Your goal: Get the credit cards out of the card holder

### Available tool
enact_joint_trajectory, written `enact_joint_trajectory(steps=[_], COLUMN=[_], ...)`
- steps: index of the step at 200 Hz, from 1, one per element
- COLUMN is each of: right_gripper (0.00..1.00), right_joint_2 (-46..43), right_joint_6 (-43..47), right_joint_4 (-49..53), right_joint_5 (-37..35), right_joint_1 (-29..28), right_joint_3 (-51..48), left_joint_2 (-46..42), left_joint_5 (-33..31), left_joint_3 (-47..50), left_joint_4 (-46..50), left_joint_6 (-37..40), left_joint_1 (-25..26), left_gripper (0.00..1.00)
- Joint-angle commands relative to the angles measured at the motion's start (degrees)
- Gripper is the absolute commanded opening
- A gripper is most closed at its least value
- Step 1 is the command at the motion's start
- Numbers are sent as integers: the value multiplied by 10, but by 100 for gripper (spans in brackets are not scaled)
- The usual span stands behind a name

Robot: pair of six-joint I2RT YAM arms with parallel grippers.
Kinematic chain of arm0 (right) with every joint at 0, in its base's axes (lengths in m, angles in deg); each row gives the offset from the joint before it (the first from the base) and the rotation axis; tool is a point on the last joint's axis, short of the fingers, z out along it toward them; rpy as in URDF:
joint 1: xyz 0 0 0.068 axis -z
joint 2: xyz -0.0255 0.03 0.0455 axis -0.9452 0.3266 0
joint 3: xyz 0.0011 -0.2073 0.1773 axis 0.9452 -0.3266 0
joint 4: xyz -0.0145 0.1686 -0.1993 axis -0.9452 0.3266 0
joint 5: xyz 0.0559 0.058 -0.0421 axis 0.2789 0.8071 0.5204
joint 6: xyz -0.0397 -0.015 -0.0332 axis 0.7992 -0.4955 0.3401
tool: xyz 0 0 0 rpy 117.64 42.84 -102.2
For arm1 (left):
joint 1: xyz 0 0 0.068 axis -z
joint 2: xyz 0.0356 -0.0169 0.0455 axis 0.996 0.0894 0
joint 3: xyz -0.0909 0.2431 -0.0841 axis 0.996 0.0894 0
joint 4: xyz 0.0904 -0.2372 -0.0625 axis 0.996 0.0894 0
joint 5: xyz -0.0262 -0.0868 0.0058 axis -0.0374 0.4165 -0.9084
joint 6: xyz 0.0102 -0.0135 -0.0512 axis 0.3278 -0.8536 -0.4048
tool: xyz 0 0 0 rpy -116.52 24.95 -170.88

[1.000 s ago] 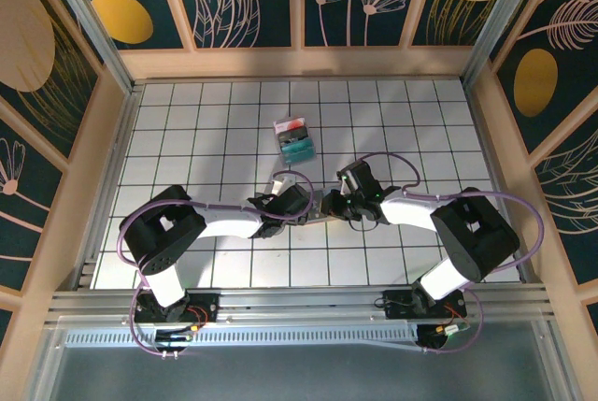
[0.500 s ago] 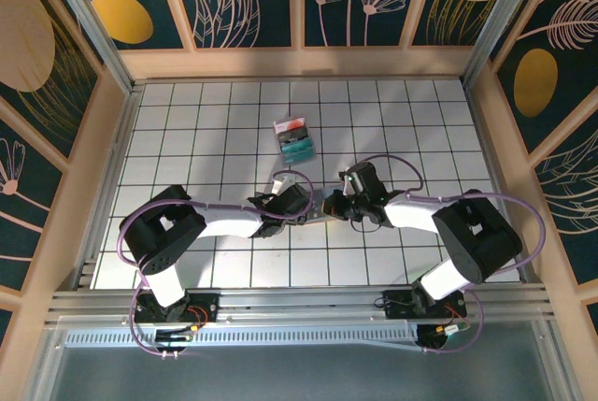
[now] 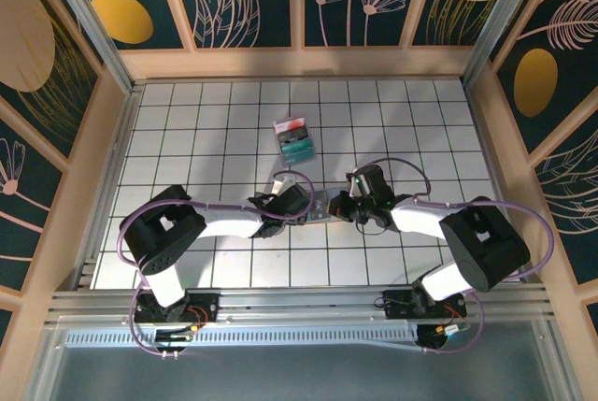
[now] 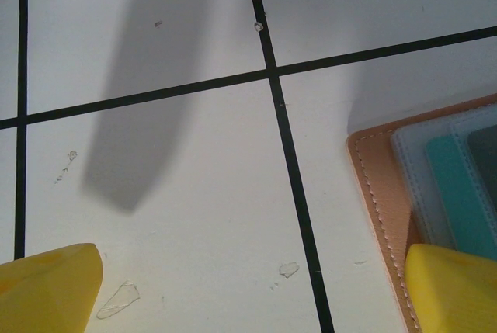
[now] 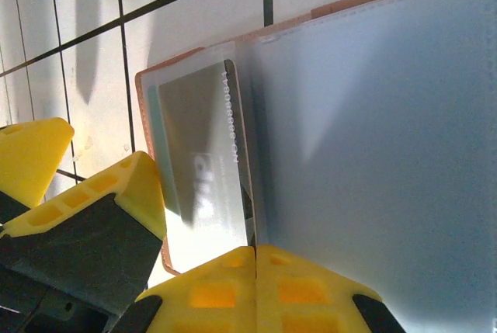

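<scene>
Right tool [image 5: 255, 259], now closed, over card holder [image 5: 373, 116]

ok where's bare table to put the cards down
free: the table tiles left of the teal pack, those right of it, and the near-edge row. crowded: the centre, where left gripper and right gripper meet at the card holder

Bright, even light; wrist views soft up close.
A blurred grey shadow lies on the white table [image 4: 178, 216] left of the card holder [image 4: 377, 193]; glare whitens the card [image 5: 202, 162] in it, and faint shadows cross its grey-blue face. Top view is sharp.
</scene>
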Motion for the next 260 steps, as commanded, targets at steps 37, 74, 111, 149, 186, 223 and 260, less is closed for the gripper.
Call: enact_joint_trajectory(steps=[37, 74, 111, 149, 186, 223, 260], right_gripper=[0, 1, 2, 2, 2, 3, 6], right_joint_2=[-15, -10, 0, 2, -2, -3, -1], right_joint_6=[-48, -63, -65, -62, -61, -62, -66], right_joint_4=[-21, -27, -38, -34, -27, -29, -62], right_joint_5=[29, 18, 16, 14, 10, 5, 25], right_joint_1=[-15, -31, -31, -30, -30, -29, -21], right_joint_3=[-19, -16, -11, -7, -8, -9, -19], left_joint_2=[-19, -53, -67, -62, -32, 0, 7], left_joint_5=[-14, -9, 6, 20, 21, 20, 18], left_joint_3=[10, 9, -9, -22, -37, -31, -20], left_joint_4=[97, 113, 104, 71, 63, 64, 74], left_joint_6=[4, 1, 5, 16, 27, 26, 21], left_joint_1=[-2, -2, -2, -2, -2, -2, -2], left_gripper=[99, 99, 99, 99, 99, 99, 99])
